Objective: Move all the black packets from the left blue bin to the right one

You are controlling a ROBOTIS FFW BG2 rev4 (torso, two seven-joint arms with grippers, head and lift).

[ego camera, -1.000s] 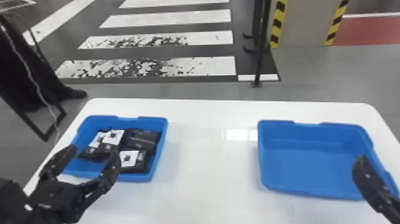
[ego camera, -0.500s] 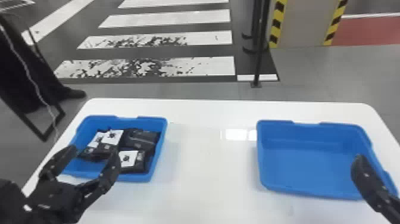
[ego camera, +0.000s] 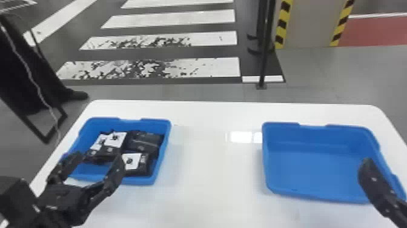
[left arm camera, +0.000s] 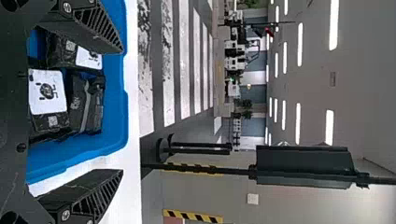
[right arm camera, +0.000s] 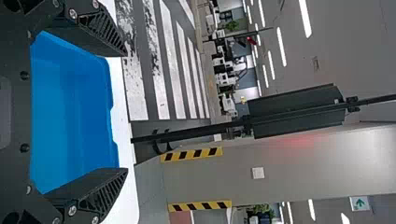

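In the head view my left gripper (ego camera: 98, 162) stands open above the near side of the left blue bin (ego camera: 165, 151), nothing between its fingers. Several black packets (ego camera: 143, 141) lie in that bin, some with white labels. The left wrist view has the left gripper (left arm camera: 122, 109) with fingers wide apart, and black packets (left arm camera: 49, 95) beyond. At the right edge of the head view, my right gripper (ego camera: 368, 165) is over the near right part of the right blue bin (ego camera: 321, 172), which holds nothing. The right wrist view shows the right gripper (right arm camera: 127, 112) open and the blue bin (right arm camera: 70, 112).
Both bins stand on a white table (ego camera: 212, 169), with a wide stretch of tabletop between them. Past its far edge are a black post (ego camera: 265, 54) and a striped floor. A person's dark-clothed leg is beyond the table's left side.
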